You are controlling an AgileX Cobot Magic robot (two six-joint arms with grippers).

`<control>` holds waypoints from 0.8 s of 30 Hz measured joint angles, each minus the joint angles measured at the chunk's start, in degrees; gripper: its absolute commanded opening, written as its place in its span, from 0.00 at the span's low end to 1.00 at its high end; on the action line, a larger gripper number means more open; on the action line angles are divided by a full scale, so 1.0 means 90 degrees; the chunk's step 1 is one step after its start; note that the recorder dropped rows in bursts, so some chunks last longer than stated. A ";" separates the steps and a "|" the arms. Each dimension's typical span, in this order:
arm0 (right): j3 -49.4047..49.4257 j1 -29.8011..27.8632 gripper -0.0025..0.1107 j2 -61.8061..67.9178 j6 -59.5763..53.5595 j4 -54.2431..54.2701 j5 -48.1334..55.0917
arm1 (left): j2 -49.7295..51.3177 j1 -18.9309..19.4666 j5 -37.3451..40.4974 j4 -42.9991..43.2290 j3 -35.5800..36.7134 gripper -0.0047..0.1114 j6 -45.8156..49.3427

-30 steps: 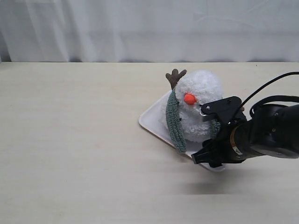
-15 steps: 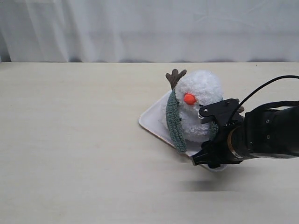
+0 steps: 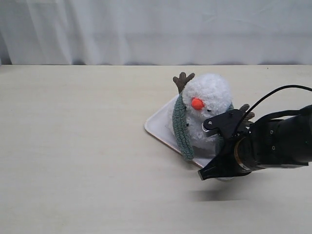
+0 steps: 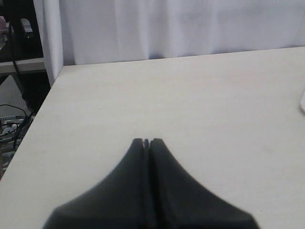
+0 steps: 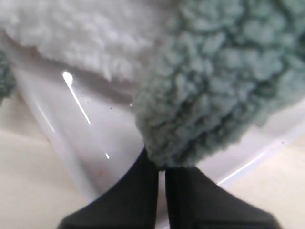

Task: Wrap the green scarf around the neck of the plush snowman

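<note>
Beige tbl point(image 3: 73, 146), white curtain point(image 3: 146, 29) bkgd, green scarf point(image 3: 181, 126)

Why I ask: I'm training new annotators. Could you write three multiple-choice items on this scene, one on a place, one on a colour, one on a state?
1. Where does the plush snowman sit?
A) on the white tray
B) on the floor
C) in a gripper's grasp

2. What colour is its nose?
A) blue
B) orange
C) black

3. How is the left gripper?
A) wide open
B) shut on a cloth
C) shut, holding nothing

Key: 1 A, the tray's rim shows beneath the toy. 2 B, the cone is bright orange. 3 C, the left wrist view shows its jaws together with nothing between them, above the table.
</note>
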 measured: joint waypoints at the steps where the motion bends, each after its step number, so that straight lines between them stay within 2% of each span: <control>1: 0.0000 0.0000 0.06 0.0000 0.0000 0.0000 -0.0032 | 0.0000 0.0000 0.0000 0.0000 0.0000 0.04 0.0000; 16: 0.0076 0.0000 0.06 -0.0596 0.0012 0.0661 -0.0951 | 0.0000 0.0000 0.0000 0.0000 0.0000 0.04 0.0000; 24: 0.0430 0.0000 0.06 -0.0880 0.0212 0.0878 -0.2167 | 0.0000 0.0000 0.0000 0.0000 0.0000 0.04 0.0000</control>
